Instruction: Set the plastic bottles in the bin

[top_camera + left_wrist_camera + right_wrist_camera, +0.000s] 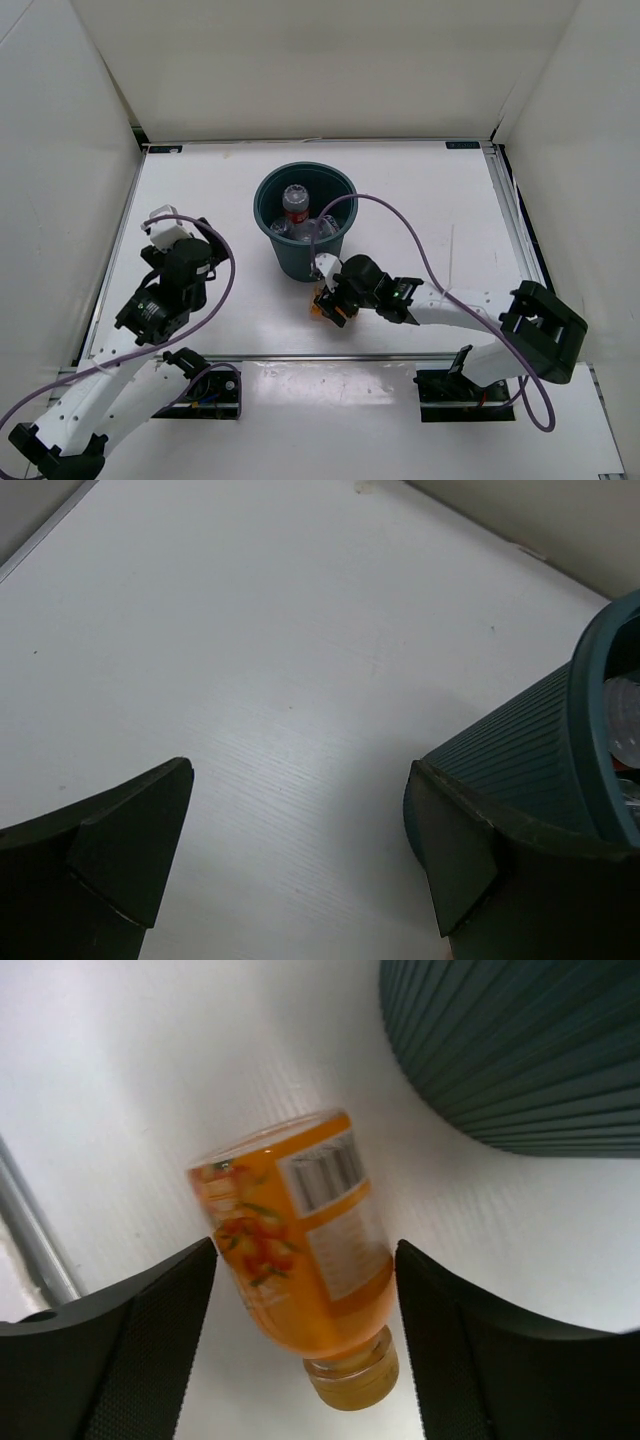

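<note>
Right wrist view: orange bottle bracketed, bin close beyond

Item: orange bottle [290, 1230], the only bottle seen outside the bin [520, 1050].

Location: on its side on the table [420, 200], just beside the bin's foot, on the near-right side.

Long axis: cap end toward the wrist, base end away and canted left. Roughly in line with the fingers, so taken across the width.

Right tool [305, 1250]: partly closed, one jaw at each flank of the bottle. Pads seemingly at or very near the label, but contact not certain from this angle; held or not, cannot tell.

Left tool [300, 770]: jaws wide apart, nothing between them, above bare table to the bin's left. Farther from the bottle than the right tool.

Bin contents: other bottles [293, 215] already inside, a red-marked one uppermost, the clear ones hard to count.

Coming move, as judged: right jaws closing further around the bottle.

Clearance: ribbed bin wall close on the far right of the jaws. Metal rail [30, 1230] at the table's near edge to the left. Purple cable [400, 215] arching across the rim, a possible snag. Open table right of the bin for a wider swing.
</note>
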Robot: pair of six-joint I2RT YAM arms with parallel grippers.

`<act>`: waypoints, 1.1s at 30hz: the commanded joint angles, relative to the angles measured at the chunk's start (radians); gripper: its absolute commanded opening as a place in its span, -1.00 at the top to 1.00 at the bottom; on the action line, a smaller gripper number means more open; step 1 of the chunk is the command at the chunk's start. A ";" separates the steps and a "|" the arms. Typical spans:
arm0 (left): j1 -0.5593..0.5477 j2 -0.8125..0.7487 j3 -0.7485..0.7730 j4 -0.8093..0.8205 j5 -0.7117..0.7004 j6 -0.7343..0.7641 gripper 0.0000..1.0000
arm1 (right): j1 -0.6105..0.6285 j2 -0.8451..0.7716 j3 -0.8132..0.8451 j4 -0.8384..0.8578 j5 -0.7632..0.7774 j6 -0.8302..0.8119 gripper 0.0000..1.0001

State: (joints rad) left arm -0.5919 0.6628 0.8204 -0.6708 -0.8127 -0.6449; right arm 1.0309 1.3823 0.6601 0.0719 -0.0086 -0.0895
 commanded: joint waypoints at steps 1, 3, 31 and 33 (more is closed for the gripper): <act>0.004 0.000 0.051 -0.078 -0.036 -0.051 -1.00 | 0.004 -0.002 -0.014 0.048 -0.066 0.026 -0.50; 0.004 0.000 0.051 -0.098 -0.066 -0.061 -1.00 | 0.004 -0.041 -0.036 0.007 -0.085 0.046 -0.39; 0.004 -0.040 -0.053 -0.289 -0.128 -0.349 -1.00 | -0.014 -0.052 0.035 -0.121 -0.218 0.004 -0.54; 0.004 -0.040 -0.024 -0.323 -0.118 -0.349 -1.00 | -0.014 -0.010 0.035 -0.098 -0.234 0.014 -0.54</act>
State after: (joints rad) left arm -0.5915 0.6258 0.7376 -0.9333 -0.9268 -1.0092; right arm 1.0164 1.3392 0.6956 -0.1467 -0.2047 -0.0631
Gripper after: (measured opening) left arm 0.998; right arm 0.769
